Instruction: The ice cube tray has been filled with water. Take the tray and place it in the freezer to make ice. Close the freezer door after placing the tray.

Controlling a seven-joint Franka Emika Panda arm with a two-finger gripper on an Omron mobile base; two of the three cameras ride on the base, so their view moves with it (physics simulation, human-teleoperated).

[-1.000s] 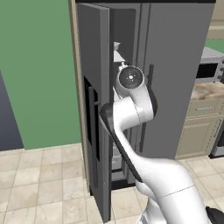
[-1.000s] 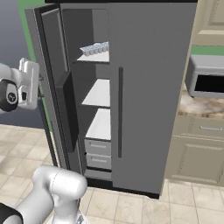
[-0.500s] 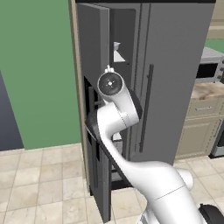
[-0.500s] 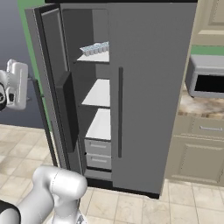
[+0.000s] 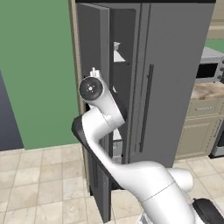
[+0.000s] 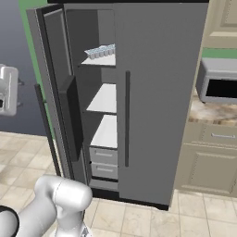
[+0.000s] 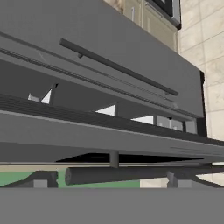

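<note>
- Ice cube tray (image 6: 100, 51) status: it rests on the top white shelf (image 6: 102, 60) inside the freezer (image 6: 97, 102), toward the shelf's near edge; nothing grips it.
- Gripper (image 7: 111, 183): fingers stand apart with nothing clamped between them. In the hand view one dark fingertip (image 7: 40, 178) sits at lower left, the other at lower right.
- Long dark bar handle (image 7: 144, 173) of the freezer door (image 6: 58, 92): it lies across the hand view just beyond the fingertips, near them; contact cannot be confirmed.
- Hand position: in the right base view the white hand (image 6: 8, 90) sits at the far left, on the outer side of the open door, apart from the handle (image 6: 47, 127) there.
- Freezer door: stands open, swung out to the left of the compartment.
- Freezer interior: three white shelves are visible, with two grey drawers (image 6: 103, 162) beneath them.
- Wider fridge door (image 6: 162, 102): closed, to the right of the freezer, carrying its own dark vertical handle (image 6: 127, 119).
- Microwave (image 6: 217, 83): sits on the counter (image 6: 214, 113) right of the fridge.
</note>
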